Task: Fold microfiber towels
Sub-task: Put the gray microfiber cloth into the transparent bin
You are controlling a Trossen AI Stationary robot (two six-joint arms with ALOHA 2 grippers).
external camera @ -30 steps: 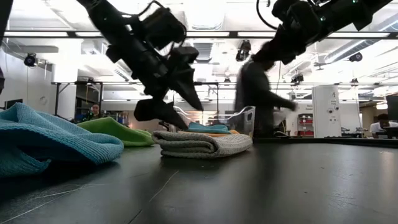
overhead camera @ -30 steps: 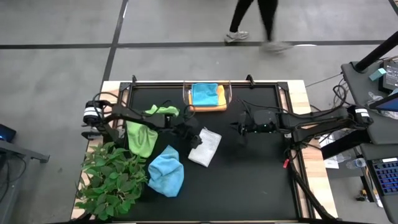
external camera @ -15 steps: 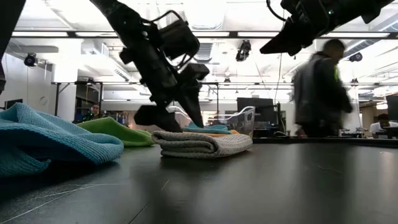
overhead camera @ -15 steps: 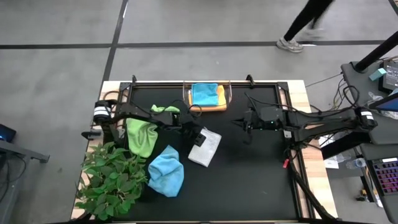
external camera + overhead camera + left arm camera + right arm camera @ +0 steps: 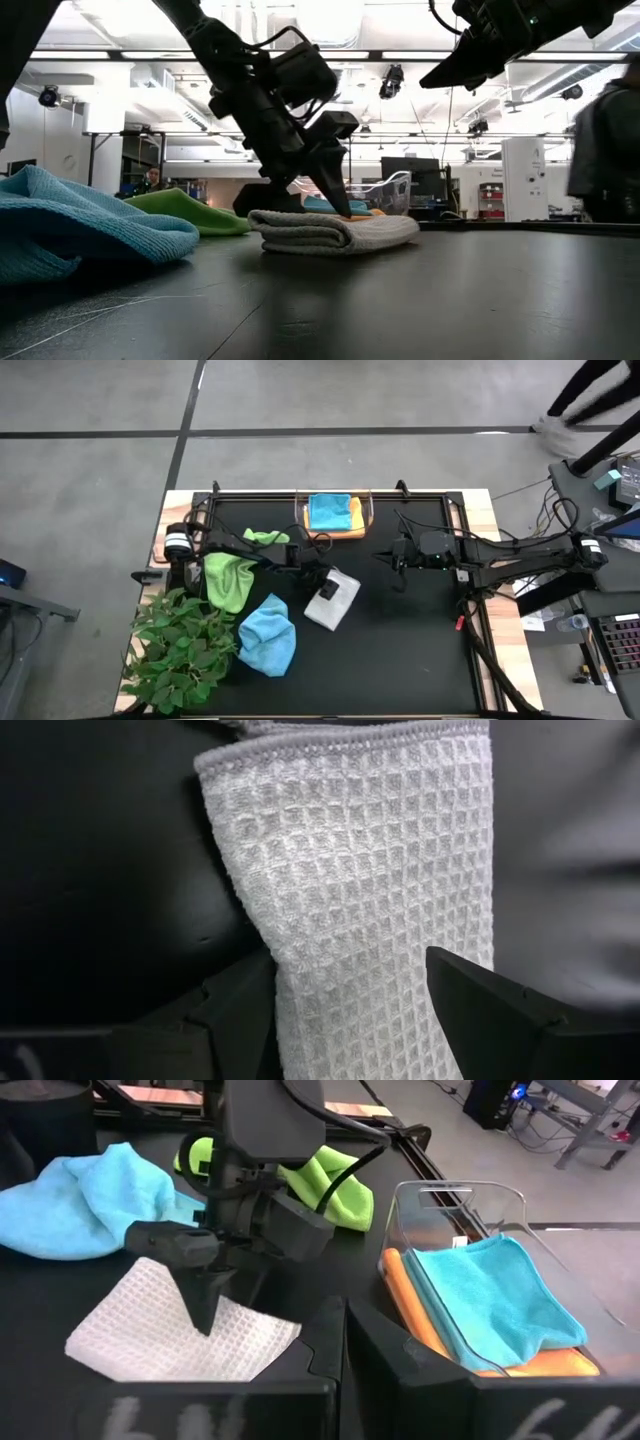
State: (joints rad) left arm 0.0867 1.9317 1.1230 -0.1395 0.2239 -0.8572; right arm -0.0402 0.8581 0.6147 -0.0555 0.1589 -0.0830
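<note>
towels lie spread over the black table (image 5: pixel 400 650). the pale grey-white towel (image 5: pixel 332 600) is folded and sits a little left of the centre in the high view. its long axis runs from the upper right to the lower left of that frame. in the low view it is a flat, thick bundle (image 5: pixel 335 232) with its rounded fold toward the right.

the left gripper (image 5: pixel 325 586) is down on the upper end of this towel. its fingers (image 5: pixel 475 1010) are spread apart, one on each side of the waffle cloth, and they are not pressed together on it.

around it: the lime green towel (image 5: pixel 228 578) is bunched to the left, under the left arm. the light blue towel (image 5: pixel 268 635) is crumpled at the lower left, near the grey one but apart from it. a leafy plant (image 5: pixel 180 650) fills the lower left corner of the table. a clear bin (image 5: pixel 334 516) stands at the upper middle edge, with the teal towel (image 5: pixel 329 510) folded on top of the yellow-orange towel (image 5: pixel 355 516) inside it.

the right gripper (image 5: pixel 384 560) hangs in the air to the right of the grey towel, well apart from it, with fingers together and nothing held. a person (image 5: pixel 605 150) is at the right edge of the low view, behind the table.
</note>
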